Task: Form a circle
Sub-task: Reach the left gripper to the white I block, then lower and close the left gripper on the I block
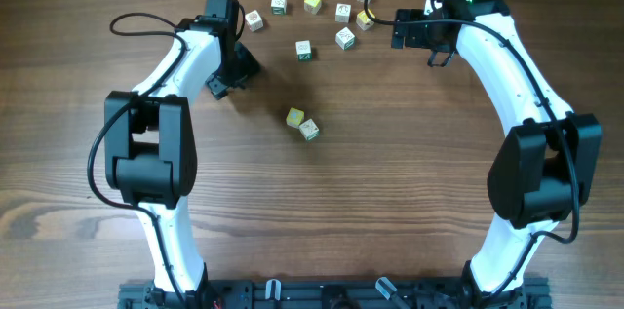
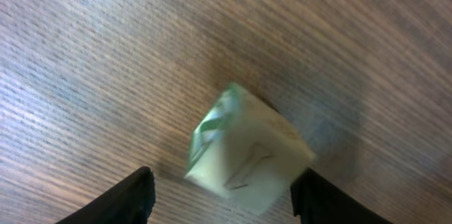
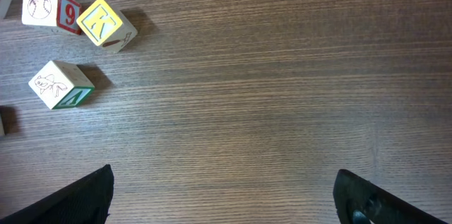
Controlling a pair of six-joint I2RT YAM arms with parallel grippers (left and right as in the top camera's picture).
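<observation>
No circle of cubes is in view. Two small cubes, one pale yellow [image 1: 295,117] and one white with green [image 1: 309,130], lie touching mid-table. My left gripper [image 1: 232,75] hovers left of them. In the left wrist view a blurred, tilted white cube with a green edge [image 2: 247,146] sits between its fingers [image 2: 226,206]. The cube is close to the right finger and there is a gap on the left, so the jaws are open around it. My right gripper [image 1: 436,54] is at the back right, open over bare wood [image 3: 226,196].
Several loose letter cubes are scattered along the back of the table [image 1: 312,2]. The right wrist view shows three of them: a yellow K cube [image 3: 106,22], a white cube with a red 9 [image 3: 46,8] and a white cube with a green side [image 3: 60,84]. Black cables loop over both arms.
</observation>
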